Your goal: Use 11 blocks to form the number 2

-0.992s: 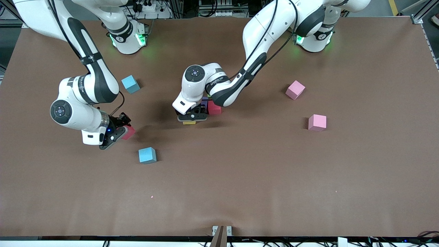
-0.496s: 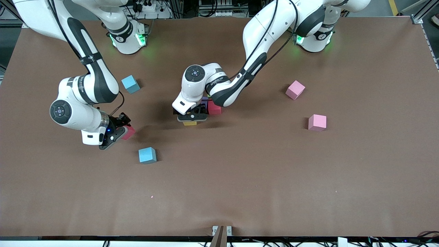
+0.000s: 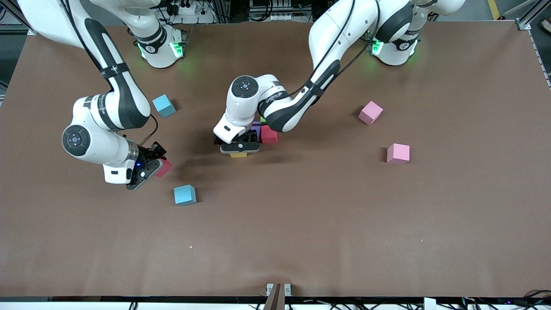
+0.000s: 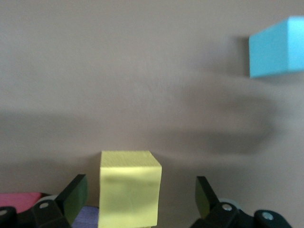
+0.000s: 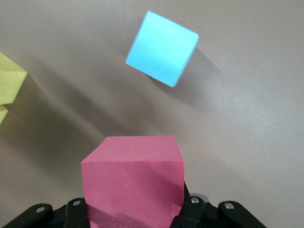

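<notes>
Brown table [image 3: 344, 215]: left gripper [image 3: 239, 149] jaws wide around yellow block [image 4: 129, 187], right gripper [image 3: 148, 169] jaws clamping red block [image 5: 134, 187].

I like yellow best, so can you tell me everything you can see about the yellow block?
The yellow block is a small, plain cube that looks like matte foam. It sits flat on the brown table near the middle, beside a purple block and a red block. The left gripper is right over it, fingers spread wide on either side and not touching it, so it has been let go.
</notes>
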`<state>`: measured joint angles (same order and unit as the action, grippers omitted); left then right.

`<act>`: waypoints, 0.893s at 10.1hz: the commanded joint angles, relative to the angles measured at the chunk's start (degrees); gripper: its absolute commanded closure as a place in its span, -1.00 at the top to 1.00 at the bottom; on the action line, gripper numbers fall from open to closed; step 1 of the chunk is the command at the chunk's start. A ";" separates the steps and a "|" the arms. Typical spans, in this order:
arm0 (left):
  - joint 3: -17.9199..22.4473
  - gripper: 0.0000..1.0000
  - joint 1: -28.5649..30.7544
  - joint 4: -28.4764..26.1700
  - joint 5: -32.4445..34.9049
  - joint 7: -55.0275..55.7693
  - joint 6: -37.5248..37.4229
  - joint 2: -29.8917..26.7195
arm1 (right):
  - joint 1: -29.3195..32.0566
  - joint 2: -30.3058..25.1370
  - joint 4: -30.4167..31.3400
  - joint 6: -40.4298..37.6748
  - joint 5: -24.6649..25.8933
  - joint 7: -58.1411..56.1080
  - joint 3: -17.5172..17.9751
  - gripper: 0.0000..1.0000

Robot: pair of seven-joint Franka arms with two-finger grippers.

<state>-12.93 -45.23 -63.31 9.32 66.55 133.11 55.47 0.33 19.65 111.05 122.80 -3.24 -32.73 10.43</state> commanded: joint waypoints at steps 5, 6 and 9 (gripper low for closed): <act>-0.07 1.00 12.76 -9.17 -2.11 9.30 -16.04 -10.10 | -15.07 1.17 -3.29 1.72 -0.89 22.59 -0.15 -0.33; -0.25 1.00 16.19 -13.20 -2.11 9.30 -16.04 -13.08 | -17.70 1.97 -3.38 3.92 -1.32 26.45 -0.23 -0.33; -0.16 1.00 25.69 -31.02 -1.32 7.64 -11.41 -25.02 | -23.60 7.84 -7.76 8.15 -1.86 39.01 -0.58 -0.33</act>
<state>-12.67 -23.14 -80.17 8.41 74.37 118.04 40.56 -20.98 23.34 107.67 130.37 -4.34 0.67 10.57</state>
